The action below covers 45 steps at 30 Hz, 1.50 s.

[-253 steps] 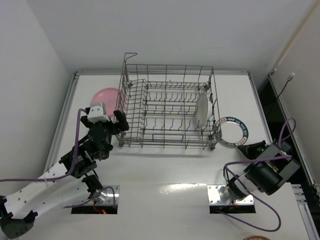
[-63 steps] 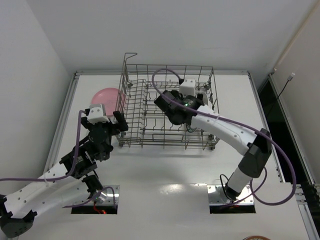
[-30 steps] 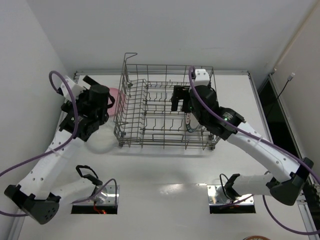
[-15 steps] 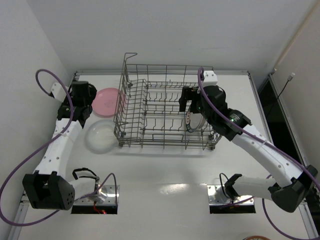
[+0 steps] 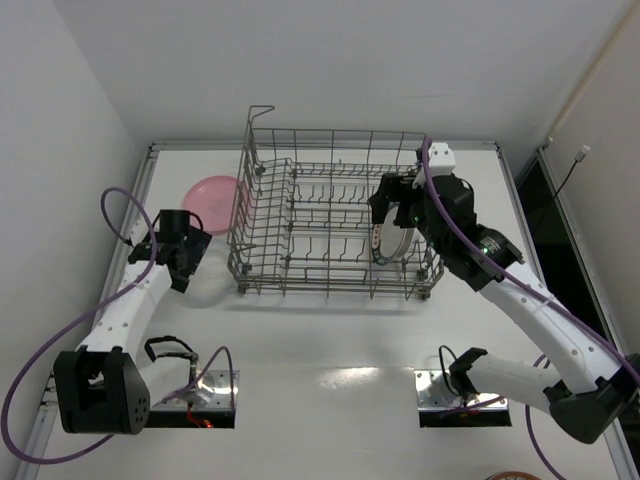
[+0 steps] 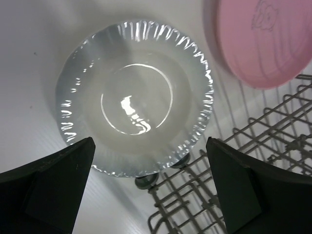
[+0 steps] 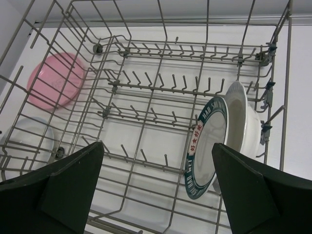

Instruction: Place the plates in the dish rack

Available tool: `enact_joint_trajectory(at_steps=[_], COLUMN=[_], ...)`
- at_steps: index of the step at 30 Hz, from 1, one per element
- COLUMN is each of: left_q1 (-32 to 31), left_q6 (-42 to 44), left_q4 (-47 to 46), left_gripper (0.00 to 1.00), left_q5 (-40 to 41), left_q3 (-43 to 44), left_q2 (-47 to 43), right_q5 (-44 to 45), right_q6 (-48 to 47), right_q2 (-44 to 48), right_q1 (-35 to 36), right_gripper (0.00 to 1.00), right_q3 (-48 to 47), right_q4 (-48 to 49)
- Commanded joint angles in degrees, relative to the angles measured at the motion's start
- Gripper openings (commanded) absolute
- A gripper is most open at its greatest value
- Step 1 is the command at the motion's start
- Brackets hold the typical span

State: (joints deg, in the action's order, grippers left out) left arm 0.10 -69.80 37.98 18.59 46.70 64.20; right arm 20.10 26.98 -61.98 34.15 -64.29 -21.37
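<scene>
For the left gripper [image 6: 150, 146]: spread wide, clasping nothing, poised straight above a clear plate [image 6: 134, 97] lying flat on the table [image 6: 29, 29] at the corner of the rack [image 5: 330, 215]. Just beside that plate, also flat on the table, the pink plate [image 6: 263, 39]. For the right gripper [image 7: 156, 151]: likewise gaping, empty, up over the rack's inside. Standing on edge among the tines at the rack's right end, the blue-rimmed plate [image 7: 204, 146]; close behind it, a white plate [image 7: 241, 122].

A robotics lab: white bench table [image 5: 330, 335], aluminium edge rail [image 5: 470, 146], bare walls [image 5: 350, 60], bolted arm mounts [image 5: 462, 390].
</scene>
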Motion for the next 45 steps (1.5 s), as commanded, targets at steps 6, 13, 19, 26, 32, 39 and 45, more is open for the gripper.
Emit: enact_joint_trajectory(at_steps=[6, 13, 19, 26, 32, 39, 45], left_q1=[0.2, 1.5, 4.6, 8.4, 12.4, 16.1, 16.1], left_q6=[-1.9, -0.8, 0.0, 1.8, 4.5, 7.3, 7.8], left_q4=[-0.7, -8.8, -14.6, -18.8, -20.2, -21.1, -14.1], left_gripper=[0.97, 0.94, 0.82, 0.69, 0.59, 0.18, 0.0], left_q5=[-6.9, -11.5, -13.5, -19.5, -23.2, -26.4, -24.4], left_q3=[-13.6, -16.8, -17.4, -21.7, -24.5, -25.3, -19.7], left_q2=[-5.6, -5.6, -1.9, -0.6, 0.0, 0.0, -1.1], right_q5=[-3.2, -3.7, -3.7, -4.3, -5.5, -7.2, -8.6], right_q6=[-0.4, -0.4, -0.9, -0.9, -0.9, -0.9, -0.4], right_q2=[1.2, 1.2, 1.2, 1.2, 1.2, 1.2, 1.2], right_q1=[-1.7, -2.8, -3.8, -6.2, -7.4, -9.2, -10.3], right_gripper=[0.92, 0.92, 0.92, 0.92, 0.92, 0.92, 0.92], right_q3=[0.8, 1.4, 2.0, 2.5, 3.6, 4.1, 5.1], right_q4=[2.5, 1.9, 1.4, 1.4, 1.9, 2.5, 2.5])
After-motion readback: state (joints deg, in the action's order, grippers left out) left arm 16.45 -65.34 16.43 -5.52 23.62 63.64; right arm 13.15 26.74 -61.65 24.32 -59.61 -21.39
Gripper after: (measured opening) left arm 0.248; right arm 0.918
